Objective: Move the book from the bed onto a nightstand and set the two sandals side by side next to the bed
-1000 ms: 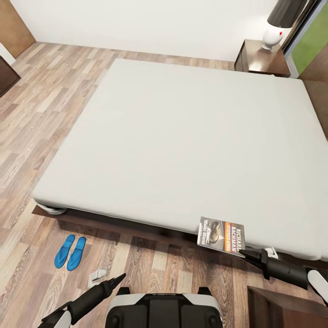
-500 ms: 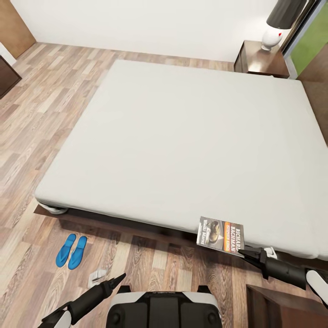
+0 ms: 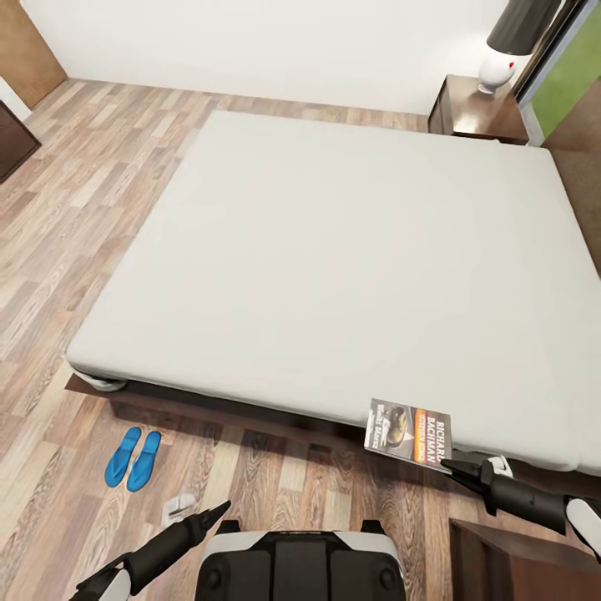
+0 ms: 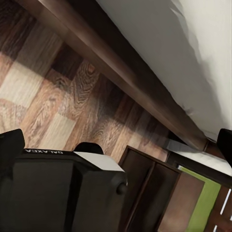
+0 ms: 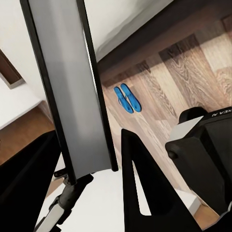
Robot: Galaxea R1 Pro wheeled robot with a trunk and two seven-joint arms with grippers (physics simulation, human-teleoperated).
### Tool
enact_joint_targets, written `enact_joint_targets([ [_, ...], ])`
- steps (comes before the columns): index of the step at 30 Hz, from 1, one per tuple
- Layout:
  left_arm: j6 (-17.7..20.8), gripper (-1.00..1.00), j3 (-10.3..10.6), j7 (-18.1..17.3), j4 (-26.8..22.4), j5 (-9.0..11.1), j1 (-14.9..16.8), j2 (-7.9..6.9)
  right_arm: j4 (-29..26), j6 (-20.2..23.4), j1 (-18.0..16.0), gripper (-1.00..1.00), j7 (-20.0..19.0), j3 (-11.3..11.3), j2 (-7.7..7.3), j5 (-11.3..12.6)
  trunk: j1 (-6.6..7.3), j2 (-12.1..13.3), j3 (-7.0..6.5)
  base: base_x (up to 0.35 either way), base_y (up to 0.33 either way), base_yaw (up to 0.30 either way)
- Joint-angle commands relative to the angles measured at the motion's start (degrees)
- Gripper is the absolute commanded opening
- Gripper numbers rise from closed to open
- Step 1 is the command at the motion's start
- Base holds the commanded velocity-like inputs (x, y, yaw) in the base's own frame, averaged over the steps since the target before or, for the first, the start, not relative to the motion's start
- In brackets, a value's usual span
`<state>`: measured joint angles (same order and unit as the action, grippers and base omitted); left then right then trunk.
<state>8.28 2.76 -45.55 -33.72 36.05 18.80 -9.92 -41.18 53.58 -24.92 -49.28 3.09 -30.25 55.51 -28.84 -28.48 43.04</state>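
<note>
A large low bed [image 3: 351, 250] with a plain pale mattress and a dark wood frame is filling most of the head view, standing on a wood-plank floor [image 3: 67, 217]. At the bed's far right corner a dark wooden nightstand [image 3: 467, 113] is carrying a white lamp [image 3: 494, 71] with a dark shade on its glossy top. In the near right corner of the view, part of a second dark wooden piece of furniture [image 3: 501, 559] is showing close to the robot.

The right gripper [image 3: 464, 467] is reaching toward the near edge of the bed, and its jaws are clamping a small paperback book [image 3: 407, 430] by one corner. The book, with an orange band on its cover, is lying tilted over the mattress edge. In the right wrist view the book [image 5: 72, 87] is appearing edge-on between the two dark fingers [image 5: 145, 188].

The left gripper [image 3: 213, 511] is hovering low over the floor in front of the bed, holding nothing; I cannot tell how far its jaws are parted.

Two bright blue sandals [image 3: 133, 457] are lying side by side on the floor near the bed's near left corner, also visible in the right wrist view [image 5: 128, 98].
</note>
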Motion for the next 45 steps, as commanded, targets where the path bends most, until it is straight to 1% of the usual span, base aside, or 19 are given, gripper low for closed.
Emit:
enact_joint_targets([
  [1, 0.51, 1.0, 0.23, -0.06, -0.03, 0.61, 0.01, -0.04, 0.07, 0.21, -0.04, -1.0, -0.12, 0.16, -0.06, 0.21, 0.2, 0.35, -0.13, 0.0, 0.0, 0.0],
  [14, 0.51, 1.0, 0.23, -0.06, -0.04, 0.61, 0.01, -0.08, 0.13, 0.21, -0.04, -1.0, -0.12, 0.16, -0.07, 0.27, 3.05, 5.56, -2.47, 0.0, 0.0, 0.0],
  [29, 0.51, 1.0, 0.23, -0.06, -0.03, 0.61, 0.01, -0.07, 0.13, 0.16, -0.04, -1.0, -0.07, 0.18, -0.06, 0.13, 3.05, 5.56, -2.53, 0.0, 0.0, 0.0],
  [45, 0.51, 1.0, 0.23, -0.06, -0.03, 0.61, 0.01, -0.05, 0.13, 0.13, -0.04, -1.0, -0.03, 0.25, -0.01, 0.04, 3.05, 5.56, -3.89, 0.0, 0.0, 0.0],
])
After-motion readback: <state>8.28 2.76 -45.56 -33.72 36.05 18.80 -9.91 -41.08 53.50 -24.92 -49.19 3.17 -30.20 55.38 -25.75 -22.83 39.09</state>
